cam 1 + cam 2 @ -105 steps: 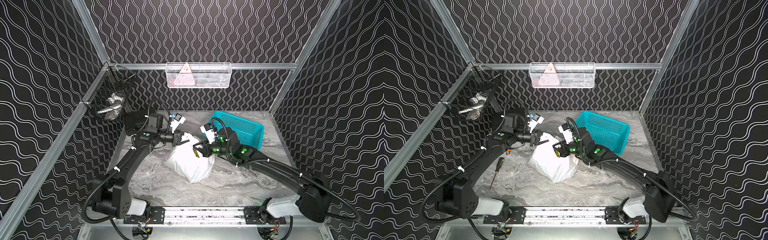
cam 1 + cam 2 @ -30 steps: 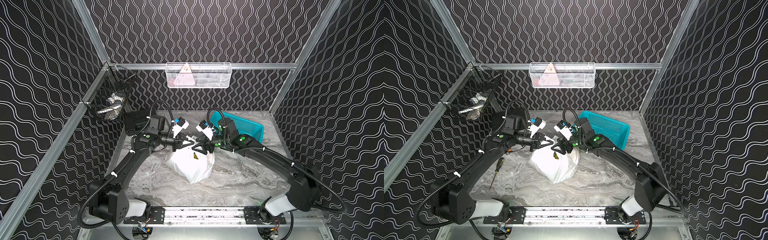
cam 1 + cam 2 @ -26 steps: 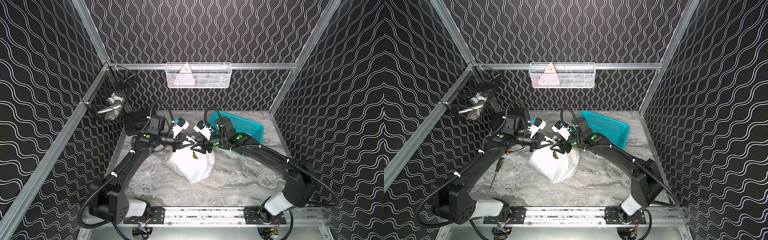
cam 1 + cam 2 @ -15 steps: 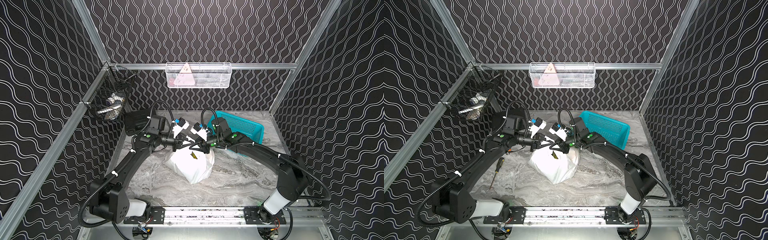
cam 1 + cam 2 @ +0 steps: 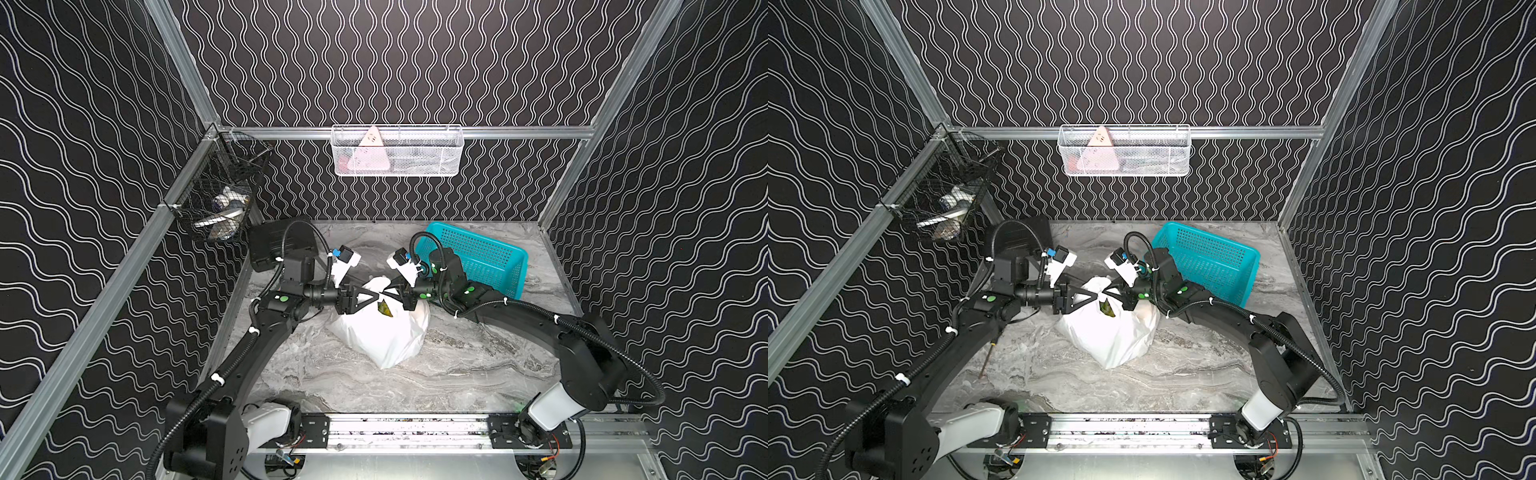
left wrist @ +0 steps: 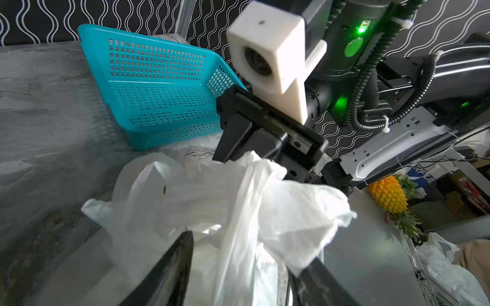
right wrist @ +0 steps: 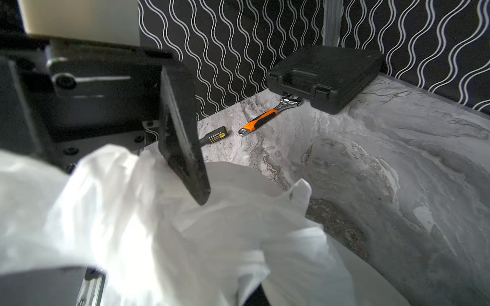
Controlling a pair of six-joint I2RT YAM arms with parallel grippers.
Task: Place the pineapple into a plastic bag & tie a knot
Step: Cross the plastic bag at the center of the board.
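Straight ahead of the left gripper (image 5: 374, 296) the right gripper (image 5: 395, 294) meets it almost tip to tip, and the plastic bag (image 5: 382, 336) bulges just under both, leaving no room forward or down. Behind the right gripper stands a teal basket (image 5: 478, 262); behind the left lie a black case (image 7: 326, 76), a wrench (image 7: 267, 116) and a screwdriver (image 7: 214, 136). Bare table (image 5: 415, 386) lies open toward the arm bases.

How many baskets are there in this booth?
3. A white mesh basket hangs at the back, a black wire basket hangs on the robot's left, and a teal plastic basket sits on the table, back right of the plastic bag. More may hide behind the arms.
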